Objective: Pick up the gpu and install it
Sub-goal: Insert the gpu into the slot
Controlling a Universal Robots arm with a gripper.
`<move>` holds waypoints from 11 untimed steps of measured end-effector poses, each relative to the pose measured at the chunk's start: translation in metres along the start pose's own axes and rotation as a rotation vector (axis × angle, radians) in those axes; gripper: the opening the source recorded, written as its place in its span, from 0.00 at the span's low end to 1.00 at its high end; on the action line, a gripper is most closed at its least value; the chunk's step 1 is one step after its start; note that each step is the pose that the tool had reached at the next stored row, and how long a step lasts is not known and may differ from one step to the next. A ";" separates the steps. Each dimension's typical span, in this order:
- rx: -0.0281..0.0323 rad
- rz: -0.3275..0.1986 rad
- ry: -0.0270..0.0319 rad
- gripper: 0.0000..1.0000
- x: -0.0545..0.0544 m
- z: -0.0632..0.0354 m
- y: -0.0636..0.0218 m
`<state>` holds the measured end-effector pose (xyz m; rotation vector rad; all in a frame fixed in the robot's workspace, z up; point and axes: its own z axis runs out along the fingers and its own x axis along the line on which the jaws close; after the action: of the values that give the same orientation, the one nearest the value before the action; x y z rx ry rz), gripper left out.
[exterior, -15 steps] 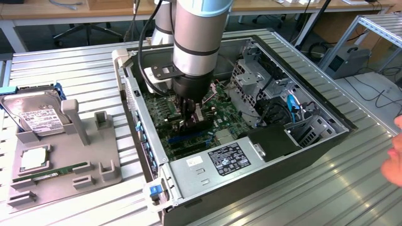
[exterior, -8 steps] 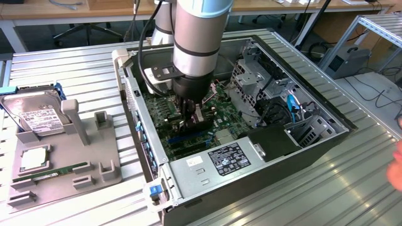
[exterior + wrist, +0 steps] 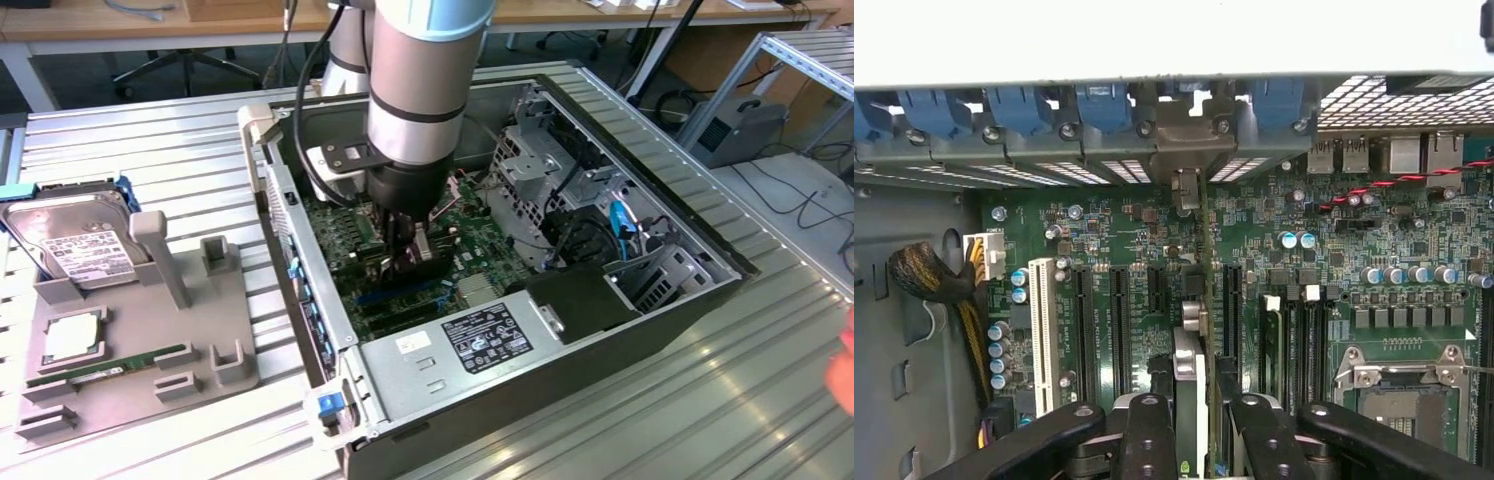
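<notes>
My gripper [image 3: 407,245] reaches down into the open computer case [image 3: 667,300], over the green motherboard [image 3: 467,225]. It is shut on the gpu [image 3: 416,262], a thin dark card held upright. In the wrist view the gpu [image 3: 1194,385] appears edge-on between my black fingers [image 3: 1146,440], and the gripper [image 3: 1196,445] is closed around it. The card runs along the motherboard [image 3: 1354,270] between two black expansion slots. Its silvery bracket end [image 3: 1184,190] sits against the case's rear slot opening. How deep the card sits in a slot is hidden.
On the exterior view's left, a grey fixture [image 3: 134,360] holds a hard drive [image 3: 80,245] and a green memory stick [image 3: 114,368]. The power supply [image 3: 467,345] and drive cage [image 3: 534,170] flank the gripper. A CPU socket [image 3: 1404,385] and a white slot [image 3: 1041,320] lie beside the card. A hand [image 3: 843,370] shows at the exterior view's right edge.
</notes>
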<state>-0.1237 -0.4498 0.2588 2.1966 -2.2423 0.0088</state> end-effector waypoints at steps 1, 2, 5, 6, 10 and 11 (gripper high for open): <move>0.0002 0.000 -0.0004 0.27 0.000 0.0006 0.0000; 0.0001 0.000 -0.0002 0.27 0.000 0.0010 0.0000; -0.0001 0.000 -0.0001 0.27 0.000 0.0012 0.0000; -0.0001 0.000 -0.0001 0.27 0.000 0.0012 0.0000; 0.0001 0.000 -0.0010 0.28 0.000 0.0015 0.0000; 0.0002 0.000 -0.0008 0.28 0.000 0.0015 0.0000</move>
<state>-0.1237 -0.4497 0.2573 2.1967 -2.2431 0.0082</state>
